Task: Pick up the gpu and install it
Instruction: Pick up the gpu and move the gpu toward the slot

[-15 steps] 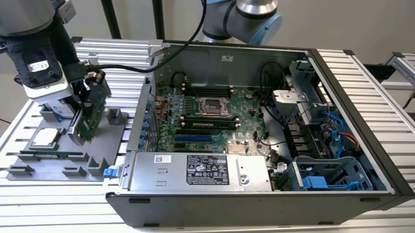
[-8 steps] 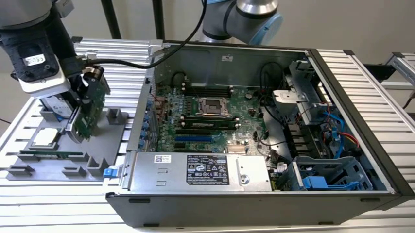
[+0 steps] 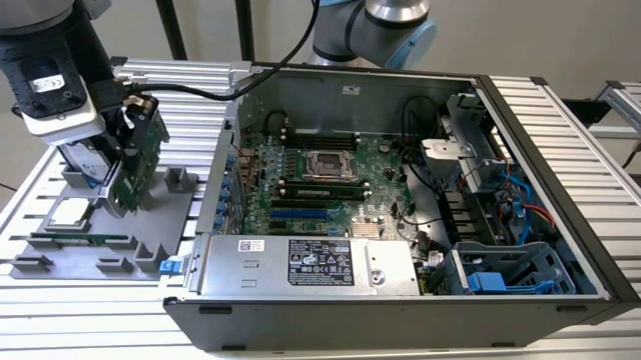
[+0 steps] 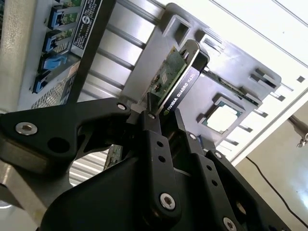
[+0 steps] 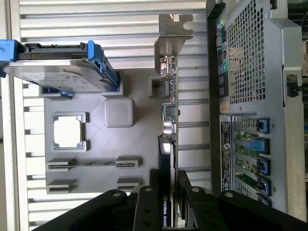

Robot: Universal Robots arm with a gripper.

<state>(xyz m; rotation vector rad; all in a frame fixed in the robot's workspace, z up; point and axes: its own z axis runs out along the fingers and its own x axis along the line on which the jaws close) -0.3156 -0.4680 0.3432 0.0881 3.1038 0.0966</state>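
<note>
The black gripper (image 4: 163,113) pinches the gpu (image 4: 175,72) tight by one edge, holding it standing up over the gray tray (image 3: 179,219), on the exterior view's left of the open computer (image 3: 350,326).

Graphics card (image 3: 135,161): you see a green board, a black cooler edge with white lettering, and a silver end bracket.
Gripper (image 4: 162,111): your fingers are matte black, dotted with silver screw heads.
Computer case (image 3: 401,330): black shell, grey metal inside, and a green board with blue and black slots.
Tray (image 3: 191,202) beside the case: plain grey all over.
Hard drive (image 5: 62,72) on that tray: silver with blue rails.
Table (image 3: 561,112) under the case: silver, ribbed in parallel lines.
Cables (image 3: 521,191) inside the case: you have red, blue and black.
</note>
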